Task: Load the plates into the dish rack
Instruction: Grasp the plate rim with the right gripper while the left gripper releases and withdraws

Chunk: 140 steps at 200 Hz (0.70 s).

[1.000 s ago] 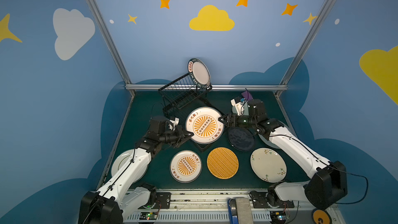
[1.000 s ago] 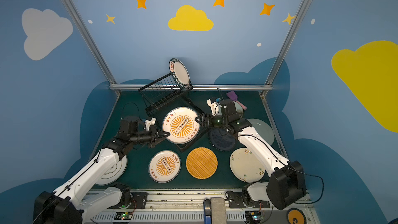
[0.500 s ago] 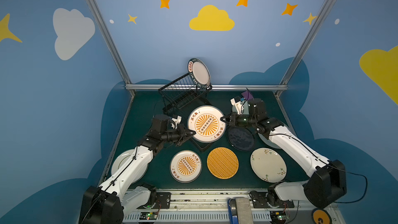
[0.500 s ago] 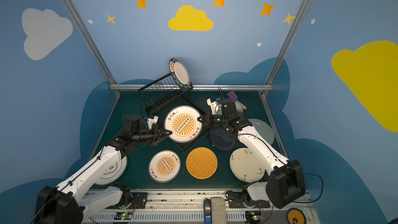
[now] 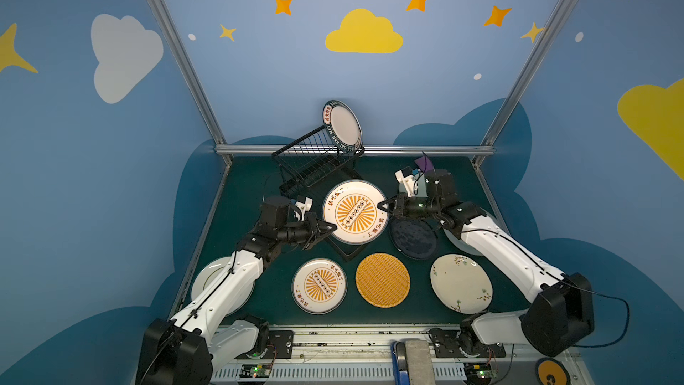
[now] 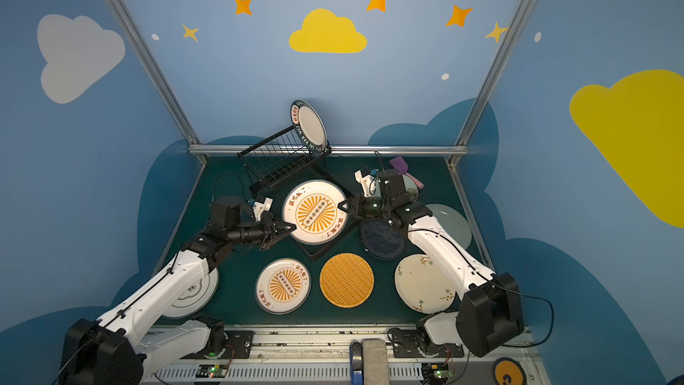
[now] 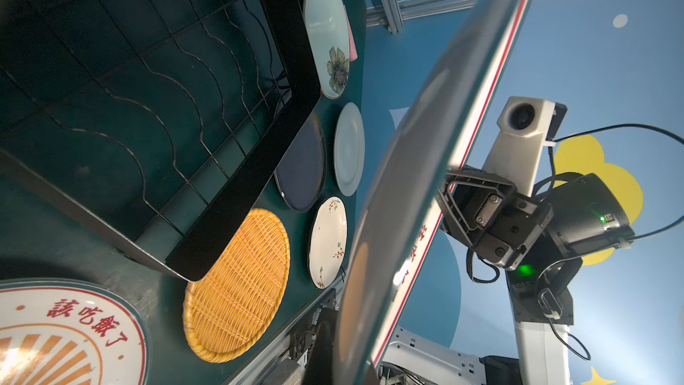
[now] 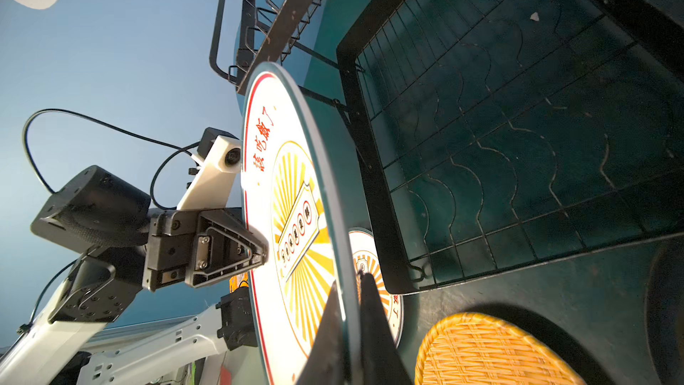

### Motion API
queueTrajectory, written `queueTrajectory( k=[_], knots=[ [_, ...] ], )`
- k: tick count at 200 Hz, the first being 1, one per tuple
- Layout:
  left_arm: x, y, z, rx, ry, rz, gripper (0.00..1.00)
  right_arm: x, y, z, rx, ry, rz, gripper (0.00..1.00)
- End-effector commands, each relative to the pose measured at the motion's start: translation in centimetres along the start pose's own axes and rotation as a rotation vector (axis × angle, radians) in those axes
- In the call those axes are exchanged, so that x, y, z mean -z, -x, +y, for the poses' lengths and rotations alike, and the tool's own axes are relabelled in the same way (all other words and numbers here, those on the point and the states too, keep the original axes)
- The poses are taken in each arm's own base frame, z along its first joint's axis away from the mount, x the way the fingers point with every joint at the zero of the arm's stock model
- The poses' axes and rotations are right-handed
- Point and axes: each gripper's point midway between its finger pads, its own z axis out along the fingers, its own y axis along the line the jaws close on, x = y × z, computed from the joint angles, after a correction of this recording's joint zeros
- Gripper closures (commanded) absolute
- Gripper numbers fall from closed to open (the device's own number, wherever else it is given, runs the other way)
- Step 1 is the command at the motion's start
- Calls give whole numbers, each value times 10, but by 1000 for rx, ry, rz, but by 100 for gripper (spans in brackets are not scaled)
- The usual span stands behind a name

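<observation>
Left wrist view, held sunburst plate (image 7: 411, 179), face mostly hidden

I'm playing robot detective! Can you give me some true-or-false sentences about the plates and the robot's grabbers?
1. The left gripper and the right gripper both pinch the big sunburst plate. True.
2. The orange woven plate sits in the dish rack. False: it lies flat on the table.
3. A white lettered plate stands on edge in the rack's upper tier. True.
4. The right gripper carries the navy plate. False: that plate lies on the table.
</observation>
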Motion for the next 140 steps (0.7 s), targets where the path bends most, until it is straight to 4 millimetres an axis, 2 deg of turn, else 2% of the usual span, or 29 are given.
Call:
queueTrajectory(
  k=[1,15,20,24,29,37,49,61,85,111,140],
  knots=[
    [6,7,-29,-82,-73,-13,96,-3,-7,8,17,44,33,100],
    [6,9,-23,-83,-39,-18,96,-1,-5,12,23,51,29,100],
    [6,10,-20,-85,-20,-22,92,0,-3,13,32,48,22,100],
    [7,10,-17,-84,-3,-24,83,2,-2,15,40,46,16,100],
    [9,11,-14,-82,16,-30,66,5,1,14,50,31,0,100],
    [12,12,-10,-80,35,-39,44,11,7,16,72,8,-33,100],
    [20,14,-4,-75,73,-60,20,23,18,18,99,-38,-92,100],
    [32,14,4,-76,127,-92,1,34,29,22,123,-79,-153,100],
    [65,11,11,-103,193,-157,0,61,55,38,180,-143,-280,100],
    [100,3,12,-210,252,-263,0,88,83,66,275,-194,-415,100],
    [115,-4,16,-298,285,-314,0,107,117,105,415,-267,-569,100]
  ],
)
